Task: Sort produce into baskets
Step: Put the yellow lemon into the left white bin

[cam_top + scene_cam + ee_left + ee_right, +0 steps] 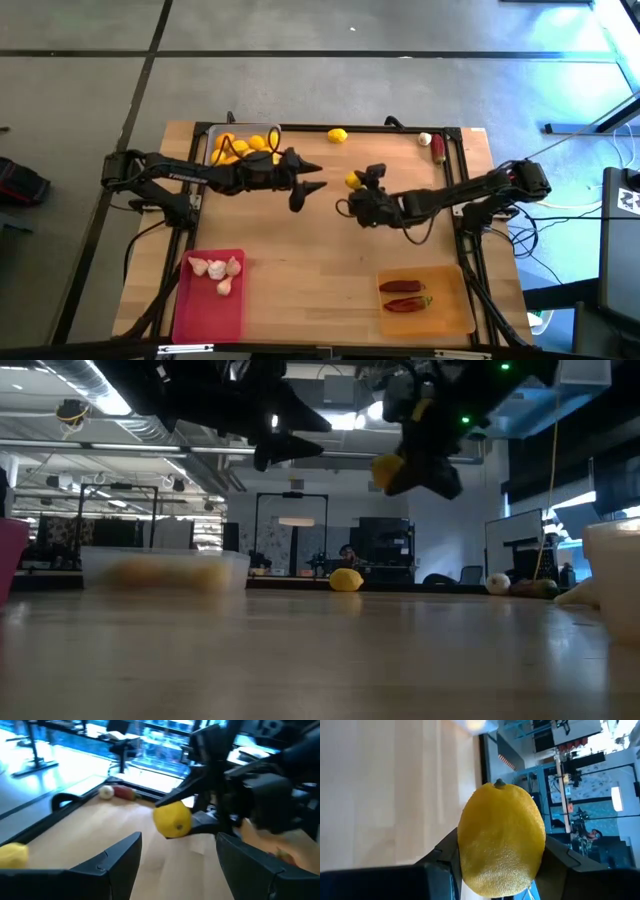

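Observation:
My right gripper (357, 188) is shut on a yellow lemon (501, 840), held high above the table's middle; it also shows in the low view (393, 470) and the left wrist view (172, 820). My left gripper (312, 178) is open and empty, just left of the lemon, its fingers pointing at it. The clear basket (213, 135) at the far left holds several yellow and orange fruits. The pink basket (207, 310) holds garlic bulbs (220, 270). The orange basket (440, 310) holds two chili peppers (404, 296). On the far table lie a loose lemon (338, 135), a garlic bulb (425, 139) and a chili (438, 149). My right gripper pinches the lemon's two long sides (462, 845) between its two fingers, which lie across it about its middle. The fingers come roughly level from the table's right side. The lemon is lifted clear of the table, its stem end (499, 783) pointing away from the wrist.
The bare wooden tabletop (320, 270) lies between the pink and orange baskets. A dark frame (465, 180) runs along the table's edges. The two grippers stand close together above the table's middle.

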Controlling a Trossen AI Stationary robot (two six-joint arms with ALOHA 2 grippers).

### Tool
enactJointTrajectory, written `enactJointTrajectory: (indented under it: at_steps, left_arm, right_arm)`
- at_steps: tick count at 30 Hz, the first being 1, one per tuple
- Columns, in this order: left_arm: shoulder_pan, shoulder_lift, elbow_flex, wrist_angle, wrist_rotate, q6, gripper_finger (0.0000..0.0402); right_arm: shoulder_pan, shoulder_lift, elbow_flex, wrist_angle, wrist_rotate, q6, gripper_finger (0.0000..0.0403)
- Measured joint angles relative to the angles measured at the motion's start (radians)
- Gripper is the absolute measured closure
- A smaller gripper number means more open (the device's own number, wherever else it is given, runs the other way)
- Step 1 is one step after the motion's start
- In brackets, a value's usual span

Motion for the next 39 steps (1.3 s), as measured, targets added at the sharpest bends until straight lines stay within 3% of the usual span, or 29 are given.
enactJointTrajectory:
  at_steps: [6, 11, 17, 24, 39]
  left_arm:
    - [0.03, 0.0, 0.0, 0.012, -0.036, -0.037, 0.015]
    - [0.03, 0.0, 0.0, 0.02, -0.037, -0.059, 0.015]
    - [0.0, 0.0, 0.0, 0.036, -0.039, -0.073, 0.015]
    - [-0.034, 0.013, 0.002, 0.115, -0.066, -0.081, 0.015]
    - [-0.048, 0.127, 0.036, 0.114, -0.102, -0.097, 0.0151]
  right_arm:
    - [-0.058, 0.0, 0.021, 0.148, -0.038, -0.118, 0.0243]
    - [-0.092, -0.001, 0.085, 0.169, -0.243, 0.043, 0.0243]
    - [-0.091, 0.004, 0.088, 0.205, -0.311, 0.122, 0.0242]
    - [-0.091, 0.043, 0.088, 0.251, -0.316, 0.14, 0.0242]
    - [-0.078, 0.055, 0.087, 0.316, -0.329, 0.152, 0.0242]
